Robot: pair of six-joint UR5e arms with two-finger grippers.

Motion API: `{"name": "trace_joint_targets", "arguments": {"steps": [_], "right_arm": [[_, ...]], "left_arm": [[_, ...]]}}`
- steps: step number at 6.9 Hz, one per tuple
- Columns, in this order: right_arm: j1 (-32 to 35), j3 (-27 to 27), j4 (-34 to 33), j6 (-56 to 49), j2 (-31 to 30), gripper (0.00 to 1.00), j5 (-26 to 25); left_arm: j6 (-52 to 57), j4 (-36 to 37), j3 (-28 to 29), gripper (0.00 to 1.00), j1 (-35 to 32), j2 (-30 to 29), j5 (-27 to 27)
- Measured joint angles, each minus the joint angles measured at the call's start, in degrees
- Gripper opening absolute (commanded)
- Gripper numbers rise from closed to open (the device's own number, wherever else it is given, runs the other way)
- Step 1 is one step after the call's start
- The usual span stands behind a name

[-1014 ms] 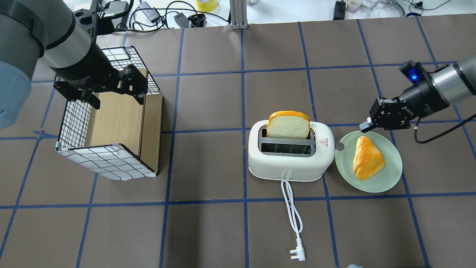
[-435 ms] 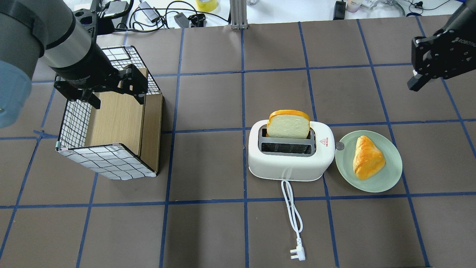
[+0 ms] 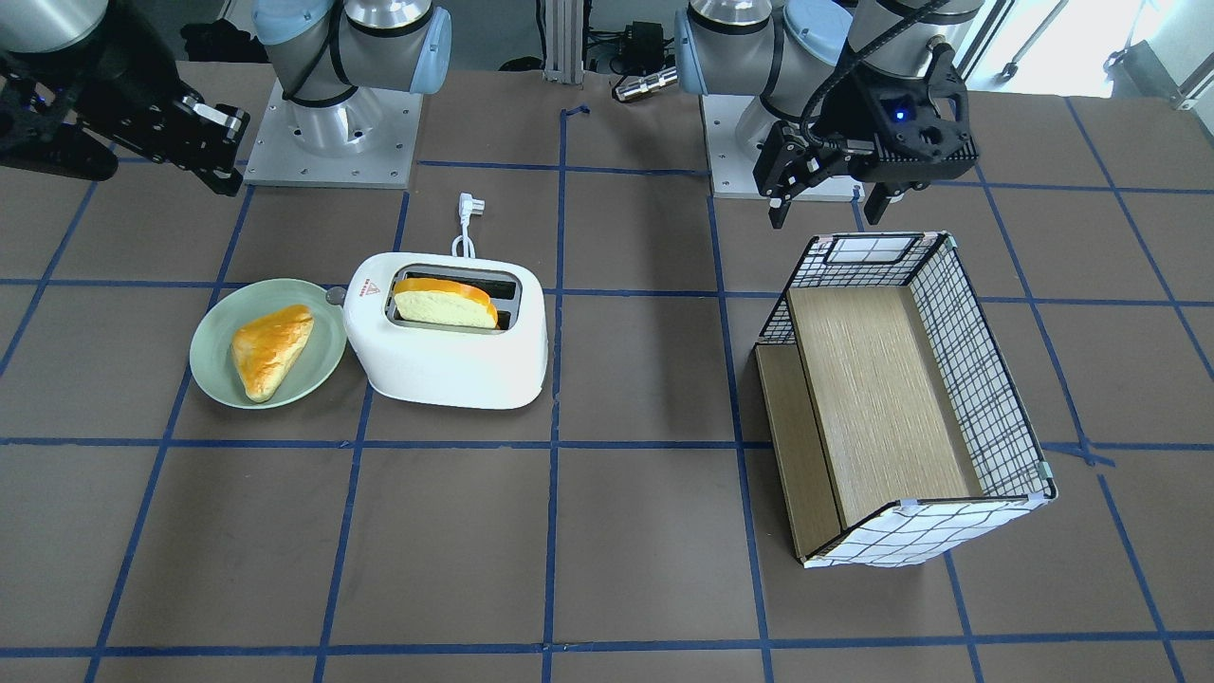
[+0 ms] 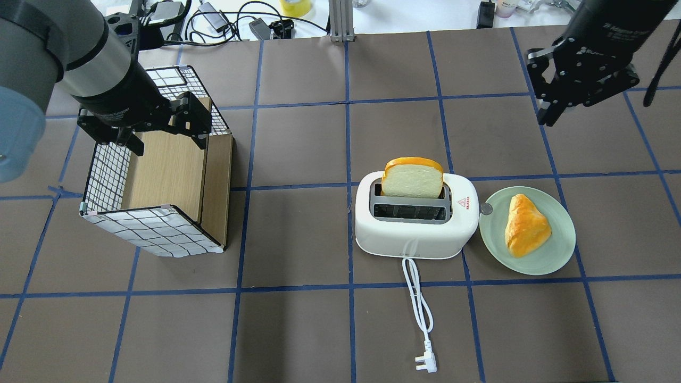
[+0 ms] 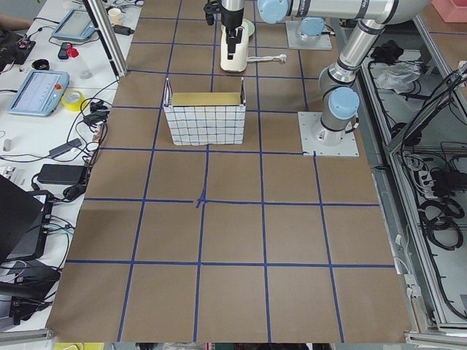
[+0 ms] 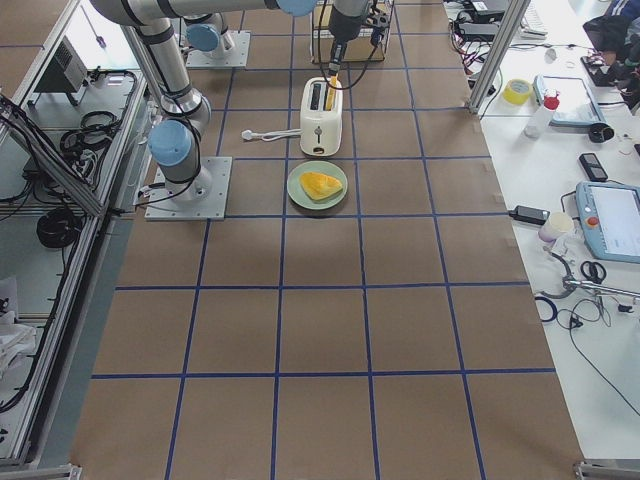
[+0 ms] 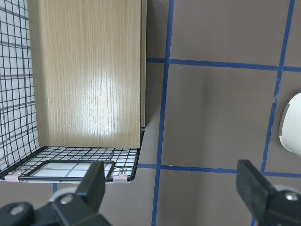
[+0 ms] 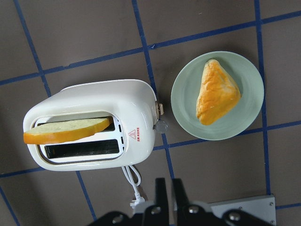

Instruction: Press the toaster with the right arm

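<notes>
Fingers of the right gripper [image 4: 550, 109] are seen together in the right wrist view, at the bottom middle of the frame, with only a thin line between them, and nothing is held. In the overhead view this gripper is found at the upper right, raised and well apart from the toaster [image 4: 416, 223], which stands a little right of the middle of the frame. The small grey lever knob [image 4: 486, 209] is seen at the toaster's right end, just beside the rim of the green plate [image 4: 558, 260], on which a pastry [image 4: 525, 225] lies. A bread slice [image 4: 412, 180] stands high out of the far slot, so the lever is judged as not pressed down at this moment. Whether a press was already made cannot be told; as things lie, the gripper must be brought over the knob and lowered on it.

The right arm [image 4: 617, 26] enters from the top right corner and is pointed steeply down, its wrist camera looking straight at toaster and plate.

The left gripper [image 4: 154, 130] is held open, its fingers wide apart, over the far end of the wire-grid basket [image 4: 154, 234] at the left of the overhead frame.
</notes>
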Motion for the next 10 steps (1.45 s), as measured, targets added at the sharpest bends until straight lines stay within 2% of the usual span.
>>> {"name": "trace_joint_targets", "arguments": {"steps": [1, 2, 6, 10], "right_arm": [[1.9, 0.5, -2.4, 1.5, 0.0, 0.57, -1.3], [2.7, 1.4, -5.3, 2.0, 0.1, 1.0, -2.2], [3.2, 3.7, -17.5, 2.5, 1.3, 1.0, -3.1], [4.0, 4.2, -22.4, 1.8, 1.8, 1.0, -3.2]], "left_arm": [[0.0, 0.0, 0.0, 1.0, 0.0, 0.0, 0.0], [0.0, 0.0, 0.0, 1.0, 0.0, 0.0, 0.0], [0.0, 0.0, 0.0, 1.0, 0.0, 0.0, 0.0], [0.0, 0.0, 0.0, 1.0, 0.0, 0.0, 0.0]]}}
